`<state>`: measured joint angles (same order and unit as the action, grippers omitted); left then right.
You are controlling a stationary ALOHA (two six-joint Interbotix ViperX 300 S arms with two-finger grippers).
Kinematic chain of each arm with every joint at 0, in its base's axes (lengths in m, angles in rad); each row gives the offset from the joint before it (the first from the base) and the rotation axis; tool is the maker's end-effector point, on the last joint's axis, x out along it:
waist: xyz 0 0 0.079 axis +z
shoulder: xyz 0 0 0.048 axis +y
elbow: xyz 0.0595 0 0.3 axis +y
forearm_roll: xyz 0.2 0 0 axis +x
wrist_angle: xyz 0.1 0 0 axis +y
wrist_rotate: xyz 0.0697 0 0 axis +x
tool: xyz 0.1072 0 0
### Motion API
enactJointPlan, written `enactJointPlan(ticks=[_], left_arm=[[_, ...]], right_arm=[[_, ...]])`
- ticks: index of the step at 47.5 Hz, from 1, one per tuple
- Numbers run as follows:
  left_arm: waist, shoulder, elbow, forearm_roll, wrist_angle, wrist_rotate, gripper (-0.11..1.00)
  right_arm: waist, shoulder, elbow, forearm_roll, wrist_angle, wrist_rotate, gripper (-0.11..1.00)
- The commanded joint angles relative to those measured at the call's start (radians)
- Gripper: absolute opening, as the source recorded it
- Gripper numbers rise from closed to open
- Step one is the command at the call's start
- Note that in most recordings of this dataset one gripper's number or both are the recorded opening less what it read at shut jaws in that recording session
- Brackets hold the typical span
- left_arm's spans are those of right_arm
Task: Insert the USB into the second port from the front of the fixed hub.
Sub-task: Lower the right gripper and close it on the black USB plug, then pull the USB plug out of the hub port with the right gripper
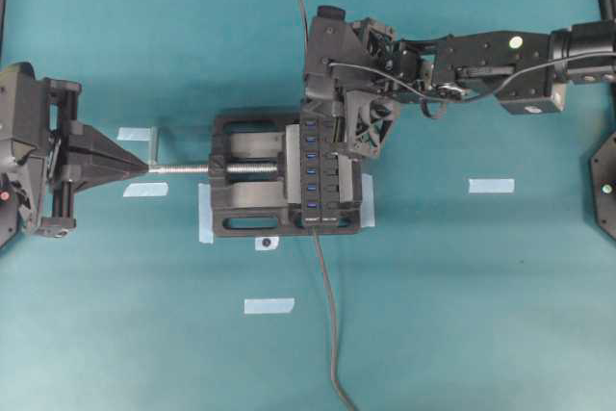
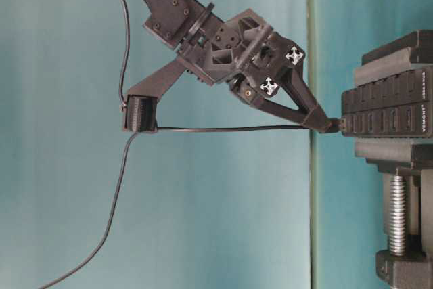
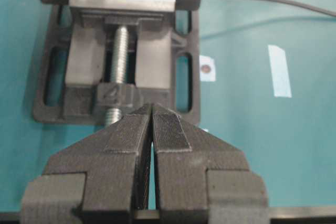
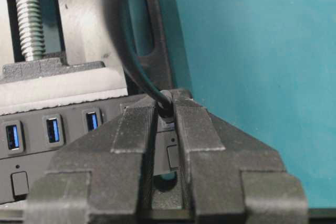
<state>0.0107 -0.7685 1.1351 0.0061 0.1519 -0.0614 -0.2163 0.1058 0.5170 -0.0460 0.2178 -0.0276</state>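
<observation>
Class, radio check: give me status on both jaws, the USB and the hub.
Left gripper shut, empty, beside the vise. Right gripper shut on the USB, at the fixed hub. Nothing blocking.

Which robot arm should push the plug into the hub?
The right. Its gripper pinches the USB right at the hub. The left gripper sits shut and empty, off by the vise screw.

txt: "VEMONT" in white, top face of the fixed hub [image 2: 385,114] | smaller line beside it unreadable
</observation>
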Motion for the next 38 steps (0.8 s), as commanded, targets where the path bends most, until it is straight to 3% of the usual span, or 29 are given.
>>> enactJointPlan(ticks=[1,38], left_arm=[[0.000,0.002,-0.012,0.003,-0.005,-0.002,0.00],[0.000,0.002,-0.014,0.003,-0.005,-0.003,0.00]], right_arm=[[0.005,-0.021,-0.023,0.003,-0.008,0.002,0.09],[0.006,-0.081,-0.025,0.005,-0.003,0.002,0.08]])
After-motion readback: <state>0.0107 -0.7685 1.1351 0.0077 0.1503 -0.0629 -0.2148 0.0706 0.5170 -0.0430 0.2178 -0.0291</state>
